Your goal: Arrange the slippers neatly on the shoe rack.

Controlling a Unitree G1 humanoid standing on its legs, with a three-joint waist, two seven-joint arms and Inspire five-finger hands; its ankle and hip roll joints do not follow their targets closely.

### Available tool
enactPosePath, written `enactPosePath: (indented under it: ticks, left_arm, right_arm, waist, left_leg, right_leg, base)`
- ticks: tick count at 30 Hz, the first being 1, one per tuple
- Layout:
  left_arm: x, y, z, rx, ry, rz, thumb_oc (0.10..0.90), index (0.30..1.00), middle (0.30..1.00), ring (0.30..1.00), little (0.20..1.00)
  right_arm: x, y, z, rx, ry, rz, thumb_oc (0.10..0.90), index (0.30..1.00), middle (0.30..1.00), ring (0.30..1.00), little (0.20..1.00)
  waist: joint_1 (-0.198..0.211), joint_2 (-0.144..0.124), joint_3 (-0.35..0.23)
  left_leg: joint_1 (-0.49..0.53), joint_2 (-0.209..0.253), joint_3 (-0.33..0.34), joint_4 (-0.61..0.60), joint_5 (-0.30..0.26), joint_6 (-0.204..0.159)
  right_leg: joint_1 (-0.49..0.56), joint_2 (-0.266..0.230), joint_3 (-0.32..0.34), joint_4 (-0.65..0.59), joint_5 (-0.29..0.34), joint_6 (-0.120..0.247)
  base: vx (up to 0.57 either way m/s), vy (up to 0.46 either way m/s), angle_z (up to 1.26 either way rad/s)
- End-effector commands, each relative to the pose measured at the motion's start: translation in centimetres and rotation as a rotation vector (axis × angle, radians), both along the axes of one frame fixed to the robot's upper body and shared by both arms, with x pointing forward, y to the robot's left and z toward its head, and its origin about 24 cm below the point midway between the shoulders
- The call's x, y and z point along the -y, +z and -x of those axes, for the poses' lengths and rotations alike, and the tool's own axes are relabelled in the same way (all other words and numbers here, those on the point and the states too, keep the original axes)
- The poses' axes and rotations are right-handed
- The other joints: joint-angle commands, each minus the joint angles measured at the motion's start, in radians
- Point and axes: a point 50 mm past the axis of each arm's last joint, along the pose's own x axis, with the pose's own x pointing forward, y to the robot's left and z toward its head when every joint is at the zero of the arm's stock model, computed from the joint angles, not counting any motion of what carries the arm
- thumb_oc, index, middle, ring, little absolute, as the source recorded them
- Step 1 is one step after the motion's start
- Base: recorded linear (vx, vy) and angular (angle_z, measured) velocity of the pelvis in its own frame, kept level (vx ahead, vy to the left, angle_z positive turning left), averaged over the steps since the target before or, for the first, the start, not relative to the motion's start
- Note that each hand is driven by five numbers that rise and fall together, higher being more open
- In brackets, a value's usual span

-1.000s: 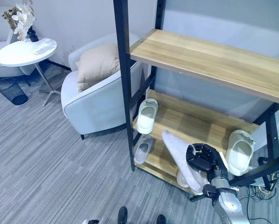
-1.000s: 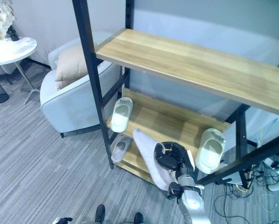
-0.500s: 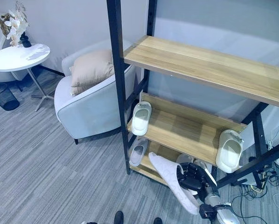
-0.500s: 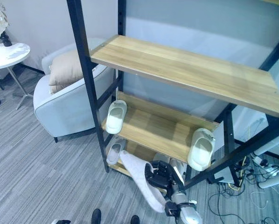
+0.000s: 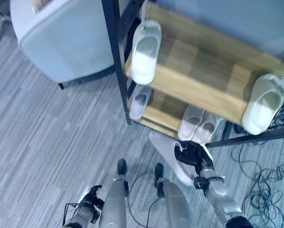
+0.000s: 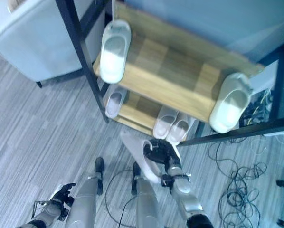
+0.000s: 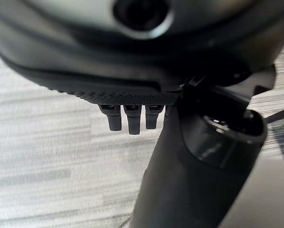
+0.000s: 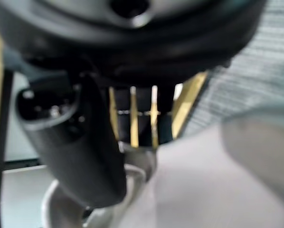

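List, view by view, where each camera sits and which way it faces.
Left eye view: on the head, looking steeply down at the shoe rack; right hand grips a slipper.
Right eye view: beside it, same scene; left hand low by the floor.
Left wrist view: along the left hand toward grey floor.
Right wrist view: along the right hand, the held slipper close.

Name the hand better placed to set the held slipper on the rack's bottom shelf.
Right. The right hand already grips the grey slipper just in front of the bottom shelf; the left hand hangs low beside the legs, away from the rack.
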Motion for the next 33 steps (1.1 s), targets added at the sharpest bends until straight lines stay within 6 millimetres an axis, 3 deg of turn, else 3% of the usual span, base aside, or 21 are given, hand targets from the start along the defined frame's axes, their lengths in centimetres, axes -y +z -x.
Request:
enactPosePath:
  ticks: [1,5,6,7,8,10,11,16,17,18,21,26,30,33]
  left_arm:
    - [2.5,-0.6,0.5,0.028,-0.01,0.058,0.8,0.9,0.9,0.9,0.9]
    - [2.9,0.2,-1.0,0.098,-0.014,0.064,0.8,0.9,0.9,0.9,0.9]
    - [3.1,0.5,-1.6,0.121,-0.014,0.07,0.8,0.9,0.9,0.9,0.9]
    - [3.5,1.4,-2.9,0.196,-0.033,0.071,0.8,0.9,0.9,0.9,0.9]
    - [3.5,1.4,-3.0,0.196,-0.034,0.071,0.8,0.9,0.9,0.9,0.9]
    - [3.8,2.3,-3.9,0.266,-0.054,0.064,0.8,0.9,0.9,0.9,0.9]
    - [3.8,3.1,-4.6,0.321,-0.048,0.07,0.8,0.9,0.9,0.9,0.9]
    - [3.3,4.3,-5.1,0.416,-0.007,0.119,0.8,0.9,0.9,0.9,0.9]
    - [3.0,3.5,-4.0,0.38,0.036,0.117,0.8,0.9,0.9,0.9,0.9]
    - [3.0,3.5,-4.0,0.382,0.037,0.118,0.8,0.9,0.9,0.9,0.9]
    - [3.0,3.0,-3.4,0.357,0.055,0.111,0.8,0.9,0.9,0.9,0.9]
    - [3.3,3.0,-3.7,0.36,0.043,0.097,0.8,0.9,0.9,0.9,0.9]
    - [3.4,3.1,-3.6,0.372,0.024,0.088,0.8,0.9,0.9,0.9,0.9]
    - [3.3,2.9,-3.2,0.359,0.054,0.092,0.8,0.9,0.9,0.9,0.9]
  right_arm:
    - [0.5,7.1,-2.1,0.361,-0.054,-0.025,0.4,0.3,0.3,0.3,0.3]
    - [0.7,11.0,-4.1,0.51,-0.126,-0.004,0.4,0.3,0.3,0.3,0.3]
    - [0.7,12.4,-4.8,0.559,-0.146,0.01,0.4,0.3,0.3,0.3,0.3]
    - [1.1,14.9,-5.2,0.655,-0.197,0.007,0.4,0.3,0.3,0.3,0.3]
    - [1.1,14.9,-5.2,0.655,-0.198,0.008,0.4,0.3,0.3,0.3,0.3]
    - [2.2,17.2,-5.9,0.732,-0.287,0.022,0.4,0.3,0.3,0.3,0.3]
    - [2.9,19.8,-6.3,0.806,-0.353,0.0,0.4,0.3,0.3,0.3,0.3]
    - [5.2,24.9,-6.5,0.953,-0.504,-0.051,0.4,0.3,0.3,0.3,0.3]
    - [6.0,27.5,-6.8,1.013,-0.576,-0.113,0.4,0.3,0.3,0.3,0.3]
    - [6.0,27.6,-6.8,1.015,-0.575,-0.113,0.4,0.3,0.3,0.3,0.3]
    - [6.2,29.9,-7.4,1.024,-0.59,-0.099,0.4,0.3,0.3,0.3,0.3]
    - [6.1,32.7,-6.7,1.095,-0.617,0.059,0.4,0.3,0.3,0.3,0.3]
    - [5.5,33.9,-6.8,1.111,-0.644,0.11,0.4,0.3,0.3,0.3,0.3]
    - [4.0,35.1,-6.7,1.155,-0.63,0.035,0.4,0.3,0.3,0.3,0.3]
  waist:
    - [0.007,0.023,-0.037]
    - [0.019,0.039,-0.03]
    - [0.021,0.042,-0.027]
    - [0.024,0.053,-0.025]
    - [0.024,0.054,-0.031]
    - [0.034,0.064,-0.049]
    - [0.044,0.065,-0.057]
    - [0.074,0.081,-0.04]
    - [0.096,0.092,-0.022]
    - [0.095,0.092,-0.023]
    - [0.109,0.103,0.023]
    - [0.107,0.091,0.107]
    - [0.103,0.074,0.109]
    - [0.101,0.069,0.109]
  left_leg:
    - [-0.054,0.036,0.006,0.192,-0.221,0.001]
    - [-0.249,0.037,-0.021,0.378,-0.287,0.02]
    - [-0.299,0.034,-0.028,0.417,-0.3,0.025]
    - [-0.413,0.024,-0.049,0.508,-0.32,0.036]
    - [-0.423,0.024,-0.05,0.514,-0.322,0.036]
    - [-0.519,0.01,-0.066,0.598,-0.354,0.041]
    - [-0.584,0.006,-0.07,0.682,-0.388,0.044]
    - [-0.749,-0.007,-0.085,0.982,-0.49,0.062]
    - [-0.81,-0.03,-0.101,1.168,-0.556,0.074]
    - [-0.817,-0.031,-0.101,1.174,-0.557,0.074]
    - [-0.872,-0.043,-0.127,1.346,-0.612,0.072]
    - [-0.894,-0.072,-0.143,1.533,-0.674,0.066]
    - [-0.894,-0.061,-0.143,1.636,-0.727,0.067]
    - [-0.894,-0.046,-0.142,1.696,-0.76,0.071]
  right_leg:
    - [-0.07,-0.017,0.001,0.181,-0.203,0.007]
    - [-0.256,-0.017,0.004,0.347,-0.266,-0.006]
    - [-0.306,-0.016,0.003,0.385,-0.284,-0.01]
    - [-0.413,-0.023,0.009,0.475,-0.313,-0.022]
    - [-0.422,-0.023,0.009,0.48,-0.316,-0.022]
    - [-0.518,-0.037,0.014,0.581,-0.355,-0.035]
    - [-0.592,-0.044,0.024,0.681,-0.39,-0.041]
    - [-0.765,-0.059,0.046,0.999,-0.506,-0.069]
    - [-0.839,-0.064,0.072,1.199,-0.57,-0.089]
    - [-0.846,-0.065,0.073,1.205,-0.572,-0.089]
    - [-0.903,-0.067,0.126,1.397,-0.622,-0.097]
    - [-0.935,-0.07,0.209,1.633,-0.683,-0.121]
    - [-0.952,-0.059,0.249,1.745,-0.709,-0.141]
    - [-0.956,-0.056,0.261,1.792,-0.717,-0.143]
  base:
    - [-0.02,0.03,-0.13]
    - [-0.02,0.017,-0.02]
    - [-0.04,0.019,0.04]
    - [-0.03,0.01,0.04]
    - [-0.01,0.004,0.07]
    - [0.05,0.009,0.15]
    - [0.1,0.014,0.13]
    - [0.13,-0.002,0.07]
    - [0.21,-0.004,0.09]
    - [0.22,-0.006,0.06]
    - [0.16,-0.004,-0.03]
    - [0.11,-0.033,0.12]
    - [0.03,-0.019,0.06]
    - [0.01,0.039,-0.05]
